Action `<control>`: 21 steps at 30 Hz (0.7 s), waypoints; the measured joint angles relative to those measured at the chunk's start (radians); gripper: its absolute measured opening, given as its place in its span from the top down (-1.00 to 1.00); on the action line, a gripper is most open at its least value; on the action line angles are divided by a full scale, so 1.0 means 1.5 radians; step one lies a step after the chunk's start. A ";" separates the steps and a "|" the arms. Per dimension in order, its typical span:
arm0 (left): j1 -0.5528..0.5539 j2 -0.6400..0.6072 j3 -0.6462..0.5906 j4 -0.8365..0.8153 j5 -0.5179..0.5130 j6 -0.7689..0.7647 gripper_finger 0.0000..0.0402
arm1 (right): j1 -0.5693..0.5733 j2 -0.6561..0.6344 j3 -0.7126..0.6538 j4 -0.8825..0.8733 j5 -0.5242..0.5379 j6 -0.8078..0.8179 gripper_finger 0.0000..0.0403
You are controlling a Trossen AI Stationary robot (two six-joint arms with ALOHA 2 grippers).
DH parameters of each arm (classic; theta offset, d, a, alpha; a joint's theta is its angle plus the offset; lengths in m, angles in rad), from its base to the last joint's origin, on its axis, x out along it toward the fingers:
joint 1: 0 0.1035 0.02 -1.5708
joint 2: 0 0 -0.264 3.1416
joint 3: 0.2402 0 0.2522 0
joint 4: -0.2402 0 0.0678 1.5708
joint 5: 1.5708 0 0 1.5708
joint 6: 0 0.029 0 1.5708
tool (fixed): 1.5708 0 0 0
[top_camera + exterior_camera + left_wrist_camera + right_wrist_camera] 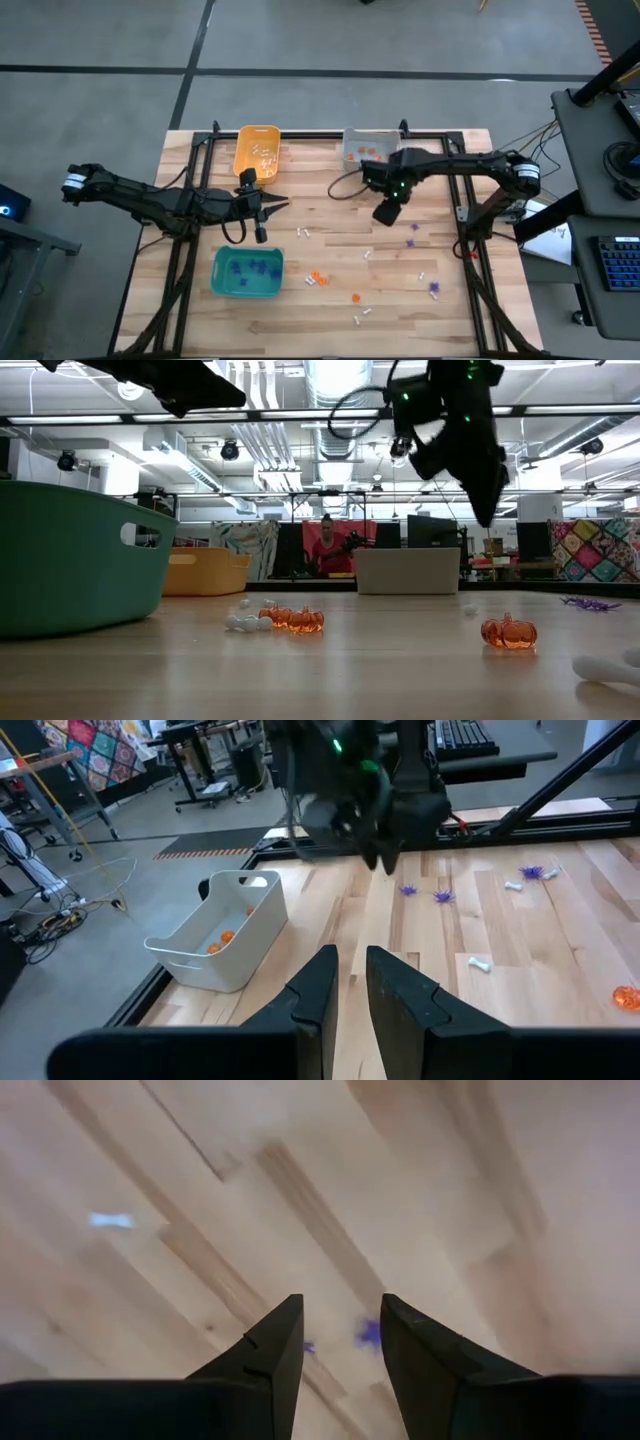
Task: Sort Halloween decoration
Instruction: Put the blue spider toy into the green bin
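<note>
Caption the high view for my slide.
Right gripper hovers mid-table above scattered trinkets; left gripper waits between orange-yellow bin and teal bin.

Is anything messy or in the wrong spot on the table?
Nothing is broken or tipped. Orange pumpkins, purple spiky ones and white bits lie scattered on the table, not yet sorted into bins.

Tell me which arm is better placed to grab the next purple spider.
Right, probably. The right pincer hangs open over bare table, close to a purple spider, which shows between its fingers in the right wrist view. The left pincer waits near the yellow bin.
</note>
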 joint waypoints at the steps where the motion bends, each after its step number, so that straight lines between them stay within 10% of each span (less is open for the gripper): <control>1: 0.000 0.000 0.000 0.000 0.000 0.000 0.80 | 0.003 0.000 -0.015 0.000 0.002 0.015 0.39; 21: 0.000 0.000 0.000 -0.001 0.000 0.003 0.80 | 0.027 0.004 -0.220 0.063 0.052 0.184 0.42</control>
